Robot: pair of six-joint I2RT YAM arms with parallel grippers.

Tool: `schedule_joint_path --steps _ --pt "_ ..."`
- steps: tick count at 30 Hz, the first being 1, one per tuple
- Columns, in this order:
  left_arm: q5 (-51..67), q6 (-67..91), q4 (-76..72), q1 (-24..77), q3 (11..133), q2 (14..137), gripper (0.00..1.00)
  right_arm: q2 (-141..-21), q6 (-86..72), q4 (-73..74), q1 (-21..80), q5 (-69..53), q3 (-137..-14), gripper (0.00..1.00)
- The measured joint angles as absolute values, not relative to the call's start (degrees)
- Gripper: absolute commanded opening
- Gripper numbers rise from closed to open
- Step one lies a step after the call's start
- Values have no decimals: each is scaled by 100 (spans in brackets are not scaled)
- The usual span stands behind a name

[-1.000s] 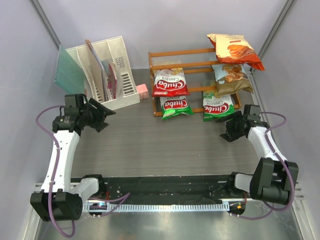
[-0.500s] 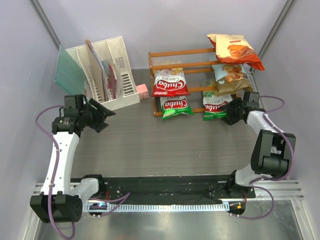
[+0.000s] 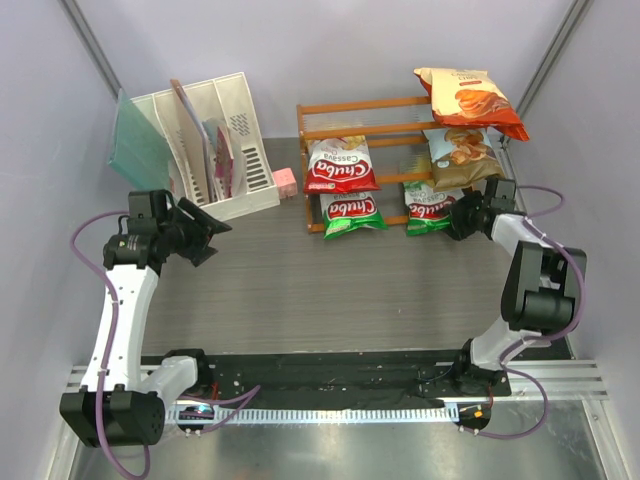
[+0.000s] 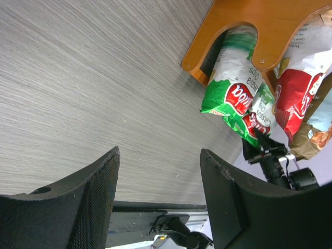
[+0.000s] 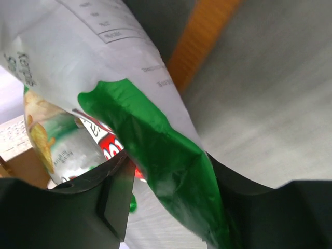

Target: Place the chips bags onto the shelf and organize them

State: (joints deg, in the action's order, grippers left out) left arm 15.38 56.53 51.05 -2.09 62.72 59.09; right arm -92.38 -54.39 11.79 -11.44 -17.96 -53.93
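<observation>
The grey table (image 3: 300, 290) is carrying all items; the shelf (image 3: 360, 106) is standing at the far centre-right, with the white file organizer (image 3: 235, 130) standing to its left; the left gripper (image 4: 159, 154) is hovering over bare table near the organizer, its jaws standing apart and empty, i.e. released; the right gripper (image 5: 166, 166) is sitting at the near right corner of the shelf, its fingers (image 5: 111, 202) straddling the right edge of the right green bag (image 3: 425, 212); whether that bag is being firmly pinched cannot be told. The cream and orange-red bag (image 3: 468, 100) is lying on the top tier at the right, overhanging the end; the brown bag (image 3: 460, 155) is resting on the middle tier below it; the red bag (image 3: 340, 165) is leaning on the middle tier at the left; the left green bag (image 3: 352, 215) is occupying the bottom tier at the left, and the right green bag is occupying the bottom tier at the right; a small pink block (image 3: 286, 181) is sitting between organizer and shelf.
</observation>
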Motion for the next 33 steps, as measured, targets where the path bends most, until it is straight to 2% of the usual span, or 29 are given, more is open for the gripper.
schedule_joint_path --steps 5,9,16,26,33 --pt "1535 5618 5140 -198 6272 5909 64 -9830 -5325 1372 -1160 -1962 -6088 61" --pt "1535 5500 5253 -198 6272 5911 64 -9465 -5221 1730 -1160 -1855 -5975 69" --pt "1540 5433 5363 -198 6233 5920 64 -8184 -4932 2394 -1160 -1824 -5616 69" --pt "1492 5408 5404 -189 6233 6189 66 -7338 -4928 2919 -1160 -2045 -4753 70" --pt "1319 5216 5529 117 6484 6591 65 -6744 -4786 3715 -1033 -2169 -4606 69"
